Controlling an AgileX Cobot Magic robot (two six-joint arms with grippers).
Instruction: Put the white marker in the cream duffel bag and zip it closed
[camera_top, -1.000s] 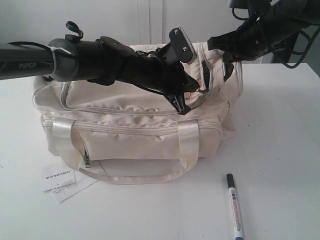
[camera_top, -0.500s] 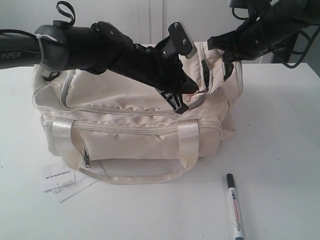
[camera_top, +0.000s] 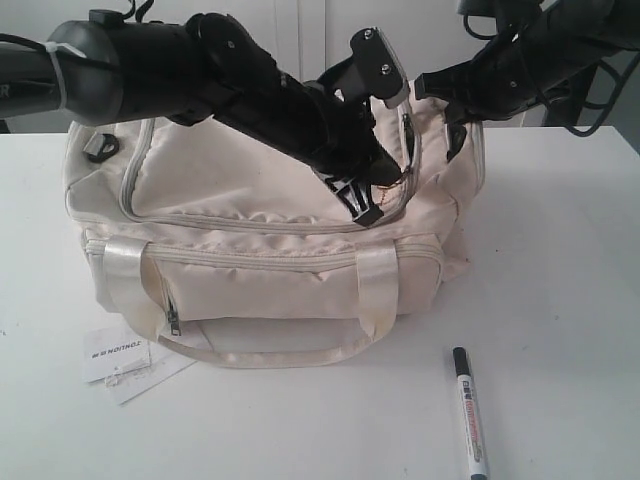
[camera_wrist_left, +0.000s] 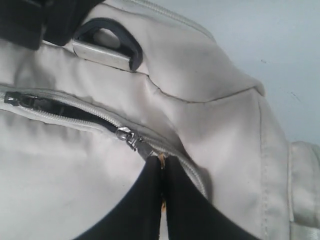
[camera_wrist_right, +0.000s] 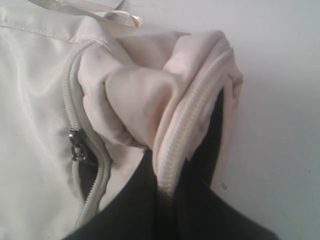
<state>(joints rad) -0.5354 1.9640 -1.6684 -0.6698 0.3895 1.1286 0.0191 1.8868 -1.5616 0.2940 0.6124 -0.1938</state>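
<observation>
The cream duffel bag (camera_top: 250, 270) stands in the middle of the white table. Its top zipper slider (camera_wrist_left: 131, 137) has a dark open gap on one side and closed teeth on the other. My left gripper (camera_wrist_left: 161, 162) is shut on the zipper pull right beside that slider, reaching across the bag top (camera_top: 385, 192). My right gripper (camera_wrist_right: 167, 175) is shut on a bunched fold of the bag's end with a zipper seam in it, at the bag's far right end (camera_top: 452, 128). The white marker (camera_top: 469, 412) lies on the table in front of the bag, to the right, away from both grippers.
A small white paper tag (camera_top: 125, 360) lies at the bag's front left corner. A black end ring (camera_wrist_left: 112, 42) sits on the bag near the left gripper. One satin handle hangs down the front side (camera_top: 375, 285). Bare table (camera_top: 560, 300) stretches to the right.
The left arm has risen and swung to the right, its gripper still on the zipper pull, tugging the bag top slightly. The right arm, bag and marker have stayed put.
</observation>
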